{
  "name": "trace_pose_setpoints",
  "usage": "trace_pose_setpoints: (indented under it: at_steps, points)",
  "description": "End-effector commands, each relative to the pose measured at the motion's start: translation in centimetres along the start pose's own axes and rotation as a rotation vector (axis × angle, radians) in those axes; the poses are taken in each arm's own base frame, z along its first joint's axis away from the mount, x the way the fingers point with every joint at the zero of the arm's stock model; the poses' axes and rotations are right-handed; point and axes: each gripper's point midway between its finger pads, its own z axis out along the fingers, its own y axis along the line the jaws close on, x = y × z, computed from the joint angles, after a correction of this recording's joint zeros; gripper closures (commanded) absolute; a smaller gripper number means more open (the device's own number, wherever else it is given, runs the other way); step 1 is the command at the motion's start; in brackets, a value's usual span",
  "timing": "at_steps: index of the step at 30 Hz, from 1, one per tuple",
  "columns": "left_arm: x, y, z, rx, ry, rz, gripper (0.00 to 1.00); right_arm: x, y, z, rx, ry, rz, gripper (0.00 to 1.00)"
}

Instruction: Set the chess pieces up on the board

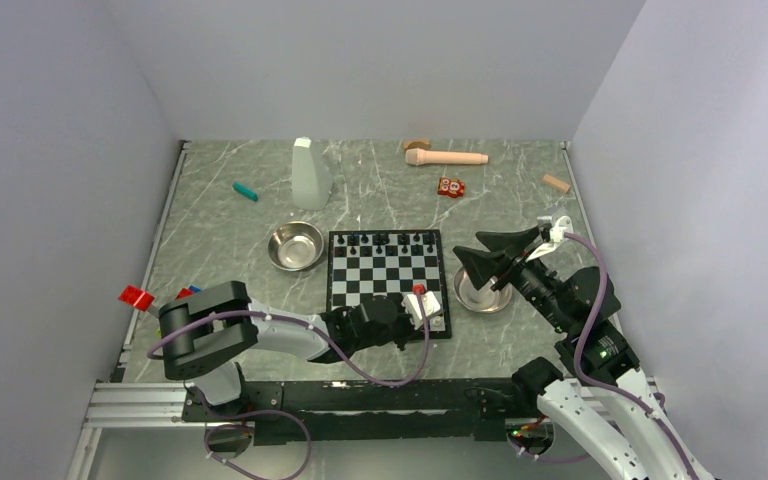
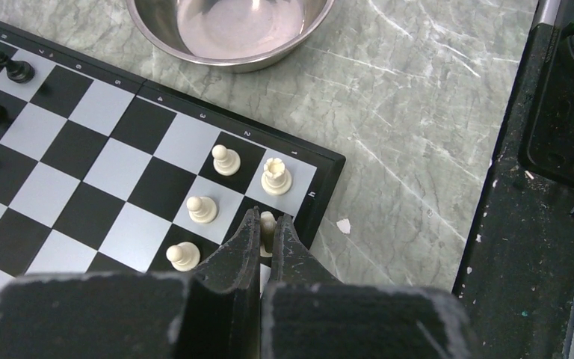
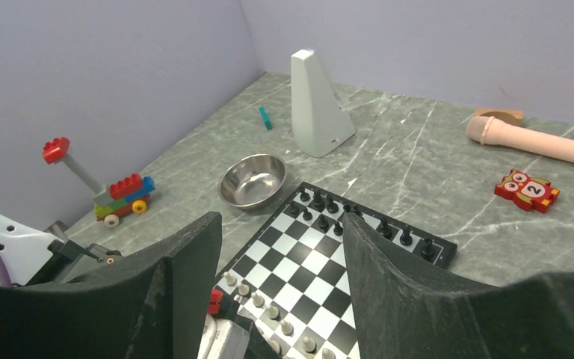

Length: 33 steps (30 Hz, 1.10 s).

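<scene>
Left gripper (image 2: pixel 267 220) is seen clamped on a white piece (image 2: pixel 267 233) at the board's (image 1: pixel 390 276) lower right corner, bottom centre of the left wrist view. Four more white pieces (image 2: pixel 202 209) are stood on squares just beside it, up and left. Black pieces (image 1: pixel 390 240) are lined along the board's top edge in the overhead view. Right gripper (image 1: pixel 500 258) is held wide open, nothing gripped, above the steel bowl (image 1: pixel 480 300) right of the board.

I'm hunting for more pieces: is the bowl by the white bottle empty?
Empty: the bowl shows only bare shiny steel inside, no pieces.
</scene>
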Motion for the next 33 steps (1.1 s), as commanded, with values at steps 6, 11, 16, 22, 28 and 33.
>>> trace_pose_setpoints:
  at_steps: [6,11,16,22,28,33]
  points:
    - [-0.6,-0.6,0.8,0.023,-0.033,-0.043,0.97,0.0,0.3,0.6,-0.026,0.004,-0.019,0.36]
    - [-0.7,-0.4,1.0,0.018,-0.032,-0.045,0.92,0.2,0.3,0.5,-0.026,0.005,-0.014,0.36]
    - [-0.6,0.0,1.3,0.014,-0.024,-0.053,0.9,0.1,0.2,0.5,-0.023,0.004,-0.02,0.36]
    - [-0.8,0.4,1.6,0.014,-0.024,-0.065,0.89,0.2,0.2,0.6,-0.02,0.01,-0.025,0.34]
    - [-0.9,0.1,1.9,0.037,-0.016,-0.056,0.88,0.5,0.1,0.8,-0.023,0.017,-0.025,0.34]
    - [-1.0,0.0,2.0,0.047,-0.013,-0.049,0.86,0.5,0.1,0.7,-0.02,0.016,-0.027,0.34]
